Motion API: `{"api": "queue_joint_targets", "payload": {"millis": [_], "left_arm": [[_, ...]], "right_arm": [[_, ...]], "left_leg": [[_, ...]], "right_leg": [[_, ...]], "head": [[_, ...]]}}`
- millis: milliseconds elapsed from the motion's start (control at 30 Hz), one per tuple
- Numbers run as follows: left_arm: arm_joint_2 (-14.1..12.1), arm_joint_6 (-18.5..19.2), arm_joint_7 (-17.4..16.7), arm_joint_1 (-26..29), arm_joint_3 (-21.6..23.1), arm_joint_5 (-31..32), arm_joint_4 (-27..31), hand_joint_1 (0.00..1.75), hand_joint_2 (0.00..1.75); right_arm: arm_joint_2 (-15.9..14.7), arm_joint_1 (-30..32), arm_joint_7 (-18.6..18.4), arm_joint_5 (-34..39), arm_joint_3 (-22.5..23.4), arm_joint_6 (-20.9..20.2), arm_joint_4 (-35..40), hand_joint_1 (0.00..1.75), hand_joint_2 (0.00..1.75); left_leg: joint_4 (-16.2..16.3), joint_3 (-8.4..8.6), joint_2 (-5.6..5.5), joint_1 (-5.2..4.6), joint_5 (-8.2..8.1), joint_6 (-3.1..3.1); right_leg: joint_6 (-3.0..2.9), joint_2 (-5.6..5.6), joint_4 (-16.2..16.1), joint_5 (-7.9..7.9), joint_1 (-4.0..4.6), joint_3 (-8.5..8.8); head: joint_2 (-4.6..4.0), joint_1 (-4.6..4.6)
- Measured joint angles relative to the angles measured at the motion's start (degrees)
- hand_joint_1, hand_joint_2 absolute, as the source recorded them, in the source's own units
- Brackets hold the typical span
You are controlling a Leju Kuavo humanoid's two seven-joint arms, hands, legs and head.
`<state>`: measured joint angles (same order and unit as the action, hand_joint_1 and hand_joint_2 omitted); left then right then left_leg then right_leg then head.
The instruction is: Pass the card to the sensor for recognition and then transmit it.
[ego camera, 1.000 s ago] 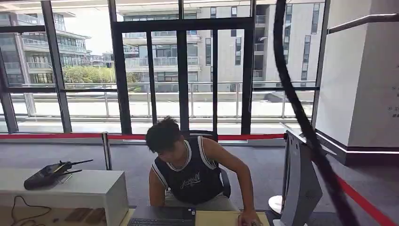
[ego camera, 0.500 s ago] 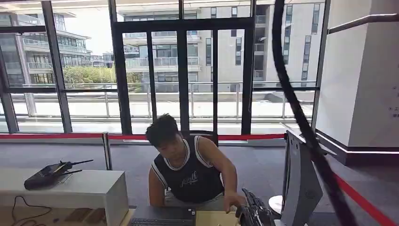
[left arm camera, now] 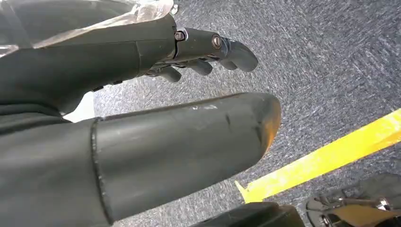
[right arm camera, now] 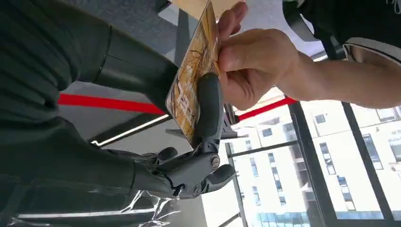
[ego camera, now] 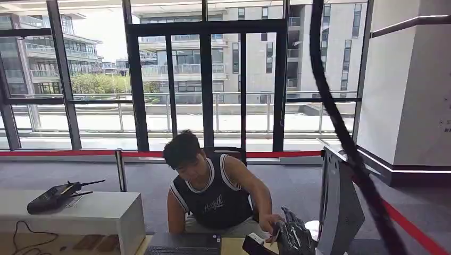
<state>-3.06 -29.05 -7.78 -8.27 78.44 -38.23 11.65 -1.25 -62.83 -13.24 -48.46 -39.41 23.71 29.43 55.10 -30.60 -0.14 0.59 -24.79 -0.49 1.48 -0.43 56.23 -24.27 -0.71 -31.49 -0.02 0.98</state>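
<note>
In the right wrist view we see the right hand point(right arm camera: 156, 156) pinching an orange patterned card point(right arm camera: 193, 90) between its thick thumb and a darker finger point(right arm camera: 209, 106) laid flat along the card's near face. A person's hand point(right arm camera: 253, 64) grips the same card from the far side of that finger, its fingertips closed over the card's edge beyond the robot's fingertip. In the head view we find this right hand point(ego camera: 292, 235) raised beside the seated person point(ego camera: 213, 188), whose hand point(ego camera: 271, 222) meets it just above the desk; the card itself is too small to make out here. A grey monitor back point(ego camera: 339, 210) stands just beyond the fingers. In the left wrist view the left hand point(left arm camera: 142, 94) hangs over grey carpet point(left arm camera: 331, 71) crossed by a yellow line point(left arm camera: 326, 158), its fingers point(left arm camera: 227, 47) loosely curled and apart from the thumb, holding nothing.
</note>
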Motion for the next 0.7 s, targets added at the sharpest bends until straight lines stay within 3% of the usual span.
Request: {"api": "queue_joint_targets", "payload": {"millis": [33,67,100,200,233,533,700], "left_arm": [[0.0,0.0,0.0,0.0,0.0,0.0,0.0,0.0,0.0],[0.0,0.0,-0.1,0.0,0.0,0.0,0.0,0.0,0.0],[0.0,0.0,-0.2,0.0,0.0,0.0,0.0,0.0,0.0],[0.0,0.0,-0.3,0.0,0.1,0.0,0.0,0.0,0.0],[0.0,0.0,-0.3,0.0,0.1,0.0,0.0,0.0,0.0],[0.0,-0.2,-0.4,0.0,0.1,-0.2,0.0,0.0,0.0],[0.0,-0.6,-0.4,0.0,0.1,-0.9,0.0,0.0,0.0]], "right_arm": [[0.1,0.0,-0.1,0.1,0.1,0.1,-0.6,1.75,1.75],[0.1,0.0,-0.4,0.1,0.2,0.3,-1.2,0.66,1.75],[0.1,0.0,-0.5,0.2,0.2,0.4,-1.7,0.0,1.75],[0.1,0.1,-0.7,0.5,0.3,0.6,-3.0,0.0,1.75],[0.1,0.1,-0.8,0.6,0.3,0.9,-3.3,0.0,0.0],[-0.1,0.1,-0.2,1.9,0.5,2.7,-5.4,0.0,0.0],[-0.2,0.1,3.2,4.7,0.9,4.9,-5.6,0.0,0.0]], "left_leg": [[0.0,0.0,0.0,0.0,0.0,0.0],[0.0,0.0,0.0,0.0,0.0,0.0],[0.0,0.0,0.0,0.0,0.0,0.0],[0.0,0.0,0.0,0.0,0.0,0.0],[0.0,0.0,0.0,0.0,0.0,0.0],[0.0,0.01,0.0,0.01,0.0,0.0],[0.0,0.02,0.0,0.01,0.0,0.0]], "right_leg": [[0.0,0.0,0.0,0.0,0.0,0.0],[0.0,0.0,0.0,0.0,0.0,0.0],[0.0,0.0,0.0,0.0,0.0,0.0],[0.0,0.0,0.0,0.0,0.0,-0.02],[0.0,0.01,0.0,0.0,0.0,-0.02],[0.0,0.01,0.0,0.0,0.0,-0.02],[0.0,0.01,0.0,0.01,0.0,-0.01]], "head": [[0.0,0.0],[0.0,0.0],[0.0,0.0],[0.0,-0.02],[0.0,-0.02],[0.0,0.0],[0.0,0.0]]}}
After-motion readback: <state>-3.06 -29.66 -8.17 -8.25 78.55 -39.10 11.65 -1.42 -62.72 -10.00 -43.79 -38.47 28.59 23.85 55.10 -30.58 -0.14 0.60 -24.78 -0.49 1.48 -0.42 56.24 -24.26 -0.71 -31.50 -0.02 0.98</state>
